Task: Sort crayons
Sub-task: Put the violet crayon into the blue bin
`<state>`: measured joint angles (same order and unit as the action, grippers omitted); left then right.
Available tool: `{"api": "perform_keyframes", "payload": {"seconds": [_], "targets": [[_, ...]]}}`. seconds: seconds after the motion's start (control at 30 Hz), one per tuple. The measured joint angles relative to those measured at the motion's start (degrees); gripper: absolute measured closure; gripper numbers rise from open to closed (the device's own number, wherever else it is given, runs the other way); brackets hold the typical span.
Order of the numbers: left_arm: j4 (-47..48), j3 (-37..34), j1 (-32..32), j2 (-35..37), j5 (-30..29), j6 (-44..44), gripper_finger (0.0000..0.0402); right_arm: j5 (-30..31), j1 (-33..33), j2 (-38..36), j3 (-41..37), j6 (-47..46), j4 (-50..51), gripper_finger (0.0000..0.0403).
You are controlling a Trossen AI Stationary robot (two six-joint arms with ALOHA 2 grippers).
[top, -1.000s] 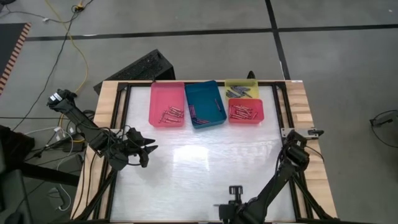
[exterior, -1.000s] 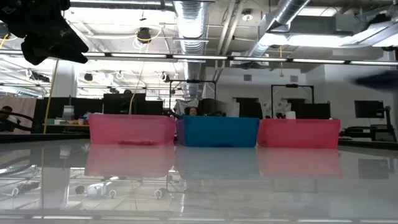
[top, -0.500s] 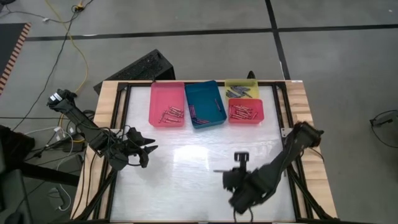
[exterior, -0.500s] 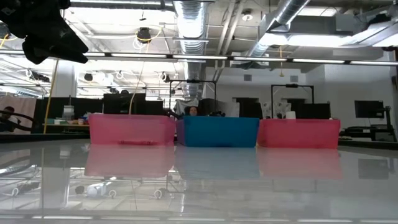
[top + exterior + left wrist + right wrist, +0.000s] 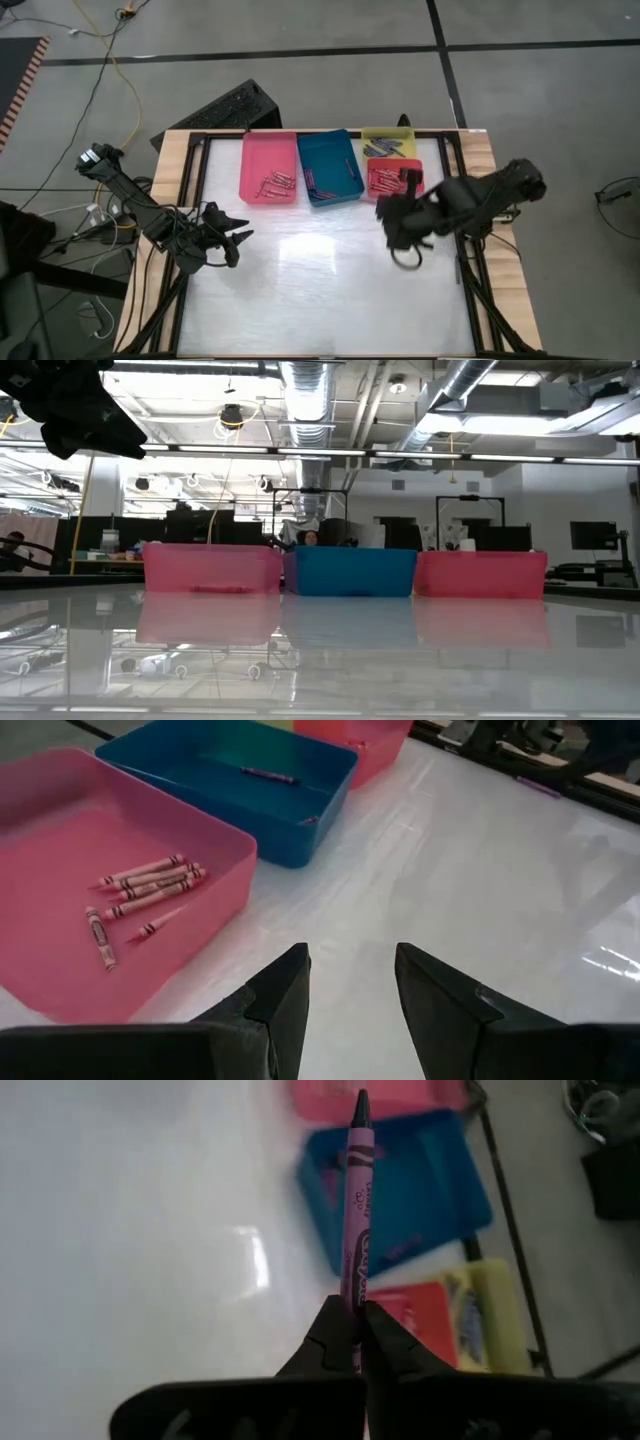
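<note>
Purple crayon (image 5: 358, 1210) | pinched at its lower end by right gripper (image 5: 352, 1342), fingers clamped on it, table's 2 o'clock near red tray (image 5: 396, 180) | light, stiff, waxy-slick, brittle; mid-shaft hold safer | left gripper (image 5: 350, 990) fingers apart, empty, 9 o'clock

4 trays (image 5: 270, 160) (1 pink, 1 teal, 1 yellow, 1 red); 2 arms.

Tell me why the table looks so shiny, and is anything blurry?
High view: a white glare patch on the table, and the right arm is smeared. Low view: the trays mirror in the glossy top. Right wrist view: the purple crayon is sharp, the background soft.
</note>
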<state>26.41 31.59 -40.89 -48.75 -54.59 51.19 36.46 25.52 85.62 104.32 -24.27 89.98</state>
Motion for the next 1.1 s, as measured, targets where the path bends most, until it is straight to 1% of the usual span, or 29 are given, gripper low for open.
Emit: {"api": "perform_keyframes", "payload": {"seconds": [0.17, 0.27, 0.37, 0.43, 0.57, 0.7, 0.83, 0.97, 1.1], "targets": [[0.0, 0.0, 0.0, 0.0, -0.2, 0.0, 0.0262, -0.4, -6.9, -6.5, -6.8, 2.1, -0.5, 0.04], [0.0, 0.0, 0.0, 0.0, -0.2, 0.0, 0.0262, -0.5, -10.7, -10.4, -12.0, 3.4, -2.9, 0.04], [0.0, 0.0, 0.0, 0.0, -0.2, 0.0, 0.0262, -1.0, -14.2, -13.7, -17.6, 7.2, -7.8, 0.04], [0.0, 0.0, 0.0, 0.0, -0.5, 0.0, 0.0262, -2.8, -16.5, -15.7, -21.1, 10.4, -11.5, 0.04], [0.1, 0.0, 0.0, 0.0, -2.8, -0.4, 0.0262, -5.4, -21.7, -19.0, -27.9, 16.4, -18.4, 0.04], [0.0, 0.0, 0.0, 0.0, -5.2, -1.7, 0.0262, -7.9, -27.4, -21.1, -33.1, 21.5, -25.5, 0.04], [0.0, 0.0, 0.5, 0.0, -6.8, -3.5, 0.0262, -11.6, -32.7, -21.8, -36.5, 26.3, -31.9, 0.04], [0.0, 0.0, 2.8, 0.0, -6.6, -5.2, 0.0262, -15.7, -37.4, -21.6, -39.4, 30.5, -37.2, 0.04], [0.0, 0.0, 6.7, 0.0, -3.9, -7.6, 0.0262, -20.9, -41.6, -21.5, -42.3, 33.4, -44.9, 0.04]]}}
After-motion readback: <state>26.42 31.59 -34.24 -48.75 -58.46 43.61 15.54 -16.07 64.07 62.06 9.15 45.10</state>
